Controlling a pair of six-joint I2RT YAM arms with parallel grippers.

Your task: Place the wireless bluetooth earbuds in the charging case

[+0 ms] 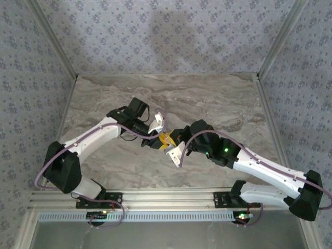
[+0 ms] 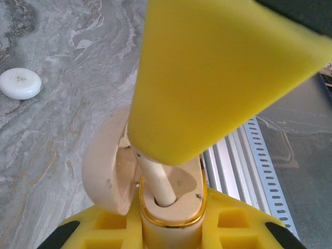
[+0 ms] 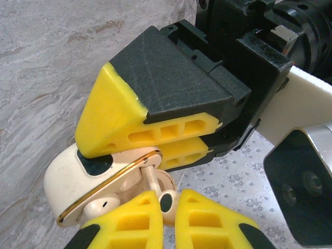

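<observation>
But for a small white disc, the marble table point(image 1: 218, 104) lies bare all round, its edges well off; above its middle the left gripper point(image 2: 168, 236) is clamped on the open case point(image 3: 62, 179); the right gripper point(image 3: 167, 223) pinches an earbud point(image 3: 167, 201) at the case's mouth; a skewed stem might jam, or the earbud slip free and drop.

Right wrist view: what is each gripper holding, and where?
Right gripper pinches a small white stemmed earbud by its head; left gripper clamps the open peach gold-rimmed charging case by its base.
</observation>
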